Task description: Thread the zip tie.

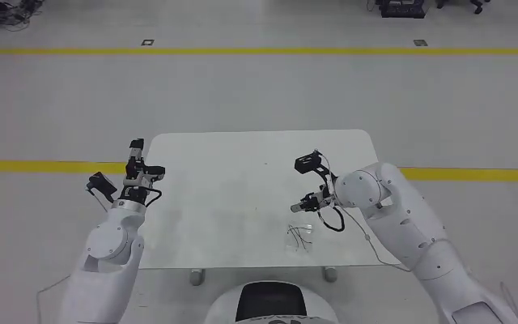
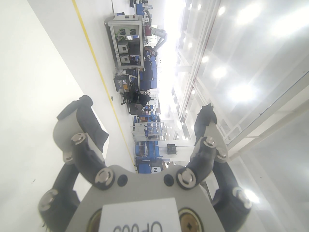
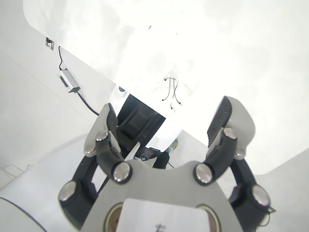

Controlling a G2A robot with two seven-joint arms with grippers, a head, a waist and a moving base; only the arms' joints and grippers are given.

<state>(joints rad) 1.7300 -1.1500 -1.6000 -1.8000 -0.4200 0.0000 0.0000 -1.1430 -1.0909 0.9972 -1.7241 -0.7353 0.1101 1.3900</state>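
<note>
Handling: treat the zip ties point(image 1: 299, 236) as light, thin, springy black straps. You should expect them to skate on the smooth white surface point(image 1: 235, 186) and to flick away if pressed at one end.
Hold point: your best grip is probably beside the square head with one claw, leaving the other to take the tail a little back from its tip so it stays stiff enough to aim.
Location: you will find several ties in a loose cluster, some crossing, by the surface's near edge, right of its middle. They seem to lie on a clear sheet, though that is hard to confirm.
Right claw point(image 3: 166, 108): spread wide, empty and touching nothing; it hangs above the surface near the ties, on their far side.
Left claw point(image 2: 143, 105): spread wide too and carrying nothing; it sits at the surface's left edge, well apart from the ties, pointing out into the room.
Stage: no tie is lifted yet, so you must first single one out of the cluster.
</note>
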